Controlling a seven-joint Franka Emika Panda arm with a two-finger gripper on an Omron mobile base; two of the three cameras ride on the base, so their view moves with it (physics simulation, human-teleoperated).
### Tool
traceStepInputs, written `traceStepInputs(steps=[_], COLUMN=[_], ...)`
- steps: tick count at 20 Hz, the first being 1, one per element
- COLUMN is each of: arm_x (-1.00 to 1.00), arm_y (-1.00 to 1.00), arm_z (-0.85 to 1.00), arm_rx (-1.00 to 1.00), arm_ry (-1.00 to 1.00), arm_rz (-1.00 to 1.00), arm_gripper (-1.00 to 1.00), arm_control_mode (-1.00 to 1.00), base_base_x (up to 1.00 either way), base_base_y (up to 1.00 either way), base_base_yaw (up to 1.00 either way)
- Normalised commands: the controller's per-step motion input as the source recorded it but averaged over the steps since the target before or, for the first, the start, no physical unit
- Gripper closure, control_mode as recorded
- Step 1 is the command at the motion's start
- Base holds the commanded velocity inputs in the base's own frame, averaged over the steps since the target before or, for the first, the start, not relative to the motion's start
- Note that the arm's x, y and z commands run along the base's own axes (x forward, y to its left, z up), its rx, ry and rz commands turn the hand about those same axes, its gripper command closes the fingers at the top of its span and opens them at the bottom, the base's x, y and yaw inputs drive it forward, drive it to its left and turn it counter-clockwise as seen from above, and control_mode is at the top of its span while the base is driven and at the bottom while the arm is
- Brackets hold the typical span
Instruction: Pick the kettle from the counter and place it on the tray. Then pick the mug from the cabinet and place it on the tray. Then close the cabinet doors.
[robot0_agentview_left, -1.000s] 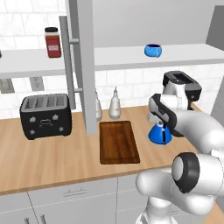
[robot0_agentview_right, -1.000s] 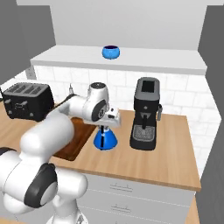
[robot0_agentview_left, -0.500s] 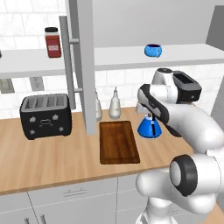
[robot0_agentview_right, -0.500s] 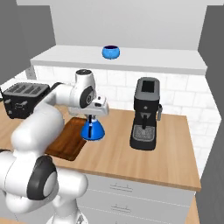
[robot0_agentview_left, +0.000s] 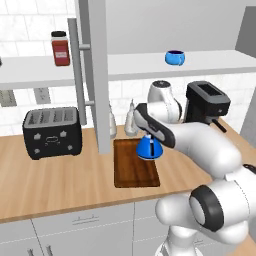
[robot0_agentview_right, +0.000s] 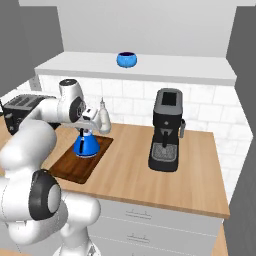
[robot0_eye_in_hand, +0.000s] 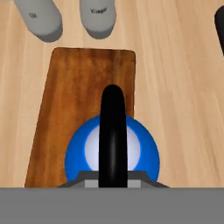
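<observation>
The bright blue cone-shaped kettle (robot0_agentview_left: 148, 149) (robot0_agentview_right: 86, 146) (robot0_eye_in_hand: 87, 153) hangs by its black arched handle (robot0_eye_in_hand: 113, 127) from my gripper (robot0_agentview_right: 85, 131) (robot0_eye_in_hand: 113, 180), which is shut on that handle. It is over the back right part of the dark brown tray (robot0_agentview_left: 134, 170) (robot0_agentview_right: 72, 167) (robot0_eye_in_hand: 74, 87); I cannot tell whether its base touches the board. The squat blue mug (robot0_agentview_left: 175, 57) (robot0_agentview_right: 127, 59) stands on the white shelf of the grey cabinet. A cabinet door (robot0_agentview_left: 97, 75) stands open, edge-on, with its silver bar handle (robot0_agentview_left: 77, 70).
Two white pointed bottles (robot0_agentview_left: 131, 122) (robot0_agentview_right: 104, 120) (robot0_eye_in_hand: 98, 15) stand just behind the tray. A black toaster (robot0_agentview_left: 52, 132) (robot0_agentview_right: 20, 111) sits to the left and a black coffee machine (robot0_agentview_left: 205, 102) (robot0_agentview_right: 166, 130) to the right. A red jar (robot0_agentview_left: 60, 48) is on the shelf.
My arm has swung left with the kettle, from the counter beside the coffee machine to over the tray. The grip stayed shut.
</observation>
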Motion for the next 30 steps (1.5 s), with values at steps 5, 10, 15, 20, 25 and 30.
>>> traceStepInputs(steps=[5,10,15,20,25,30], arm_x=[0.29,0.33,0.40,0.33,0.19,0.16], arm_y=[0.64,0.19,0.00,0.00,-0.01,-0.10], arm_z=[-0.12,-0.18,-0.21,-0.17,-0.07,0.00], arm_rx=[-0.02,0.00,0.00,0.00,0.00,0.00], arm_ry=[-0.02,-0.03,-0.05,-0.07,-0.06,-0.04], arm_rz=[-0.09,-0.02,0.00,0.00,0.00,0.00], arm_gripper=[1.00,1.00,1.00,1.00,1.00,1.00], arm_control_mode=[-1.00,-1.00,-1.00,-1.00,-1.00,-1.00], base_base_x=[0.00,0.00,0.00,0.00,0.00,0.00], base_base_y=[0.00,0.00,0.00,0.00,0.00,0.00], base_base_yaw=[0.00,0.00,0.00,0.00,0.00,0.00])
